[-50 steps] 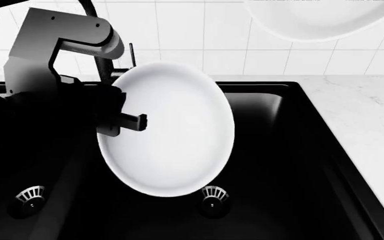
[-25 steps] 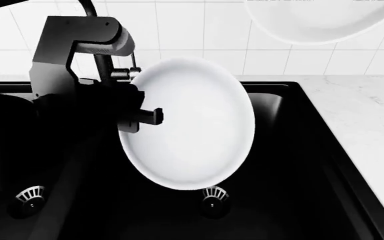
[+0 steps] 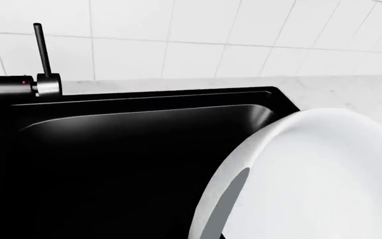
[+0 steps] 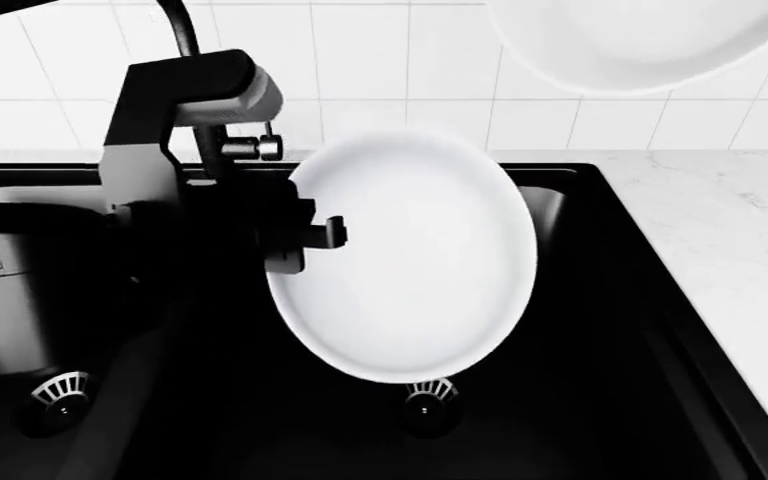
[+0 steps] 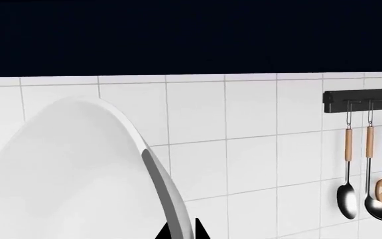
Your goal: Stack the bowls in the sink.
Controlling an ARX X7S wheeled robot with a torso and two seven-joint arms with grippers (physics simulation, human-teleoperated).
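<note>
White and glossy, both bowls are in the air and neither yet rests in the sink (image 4: 624,250), so the stacking itself is not begun: both have to come down into one basin, one nested in the other. One bowl (image 4: 404,255) hangs tilted on edge over the sink's right basin, above the drain strainer (image 4: 427,393), its hollow facing the head camera. The left gripper (image 4: 307,238) is closed on its rim from the faucet side, one finger showing dark against the white inside. That arm reaches across from the left basin, its wrist bent so the bowl stands nearly upright, close in front of the faucet (image 4: 181,30). The second bowl (image 4: 638,40) is held high against the tiled wall (image 4: 357,60), above the counter's (image 4: 731,230) back edge. The right wrist view shows the right gripper (image 5: 181,230) pinching its rim, with utensils (image 5: 367,194) hanging on a rail beyond.
</note>
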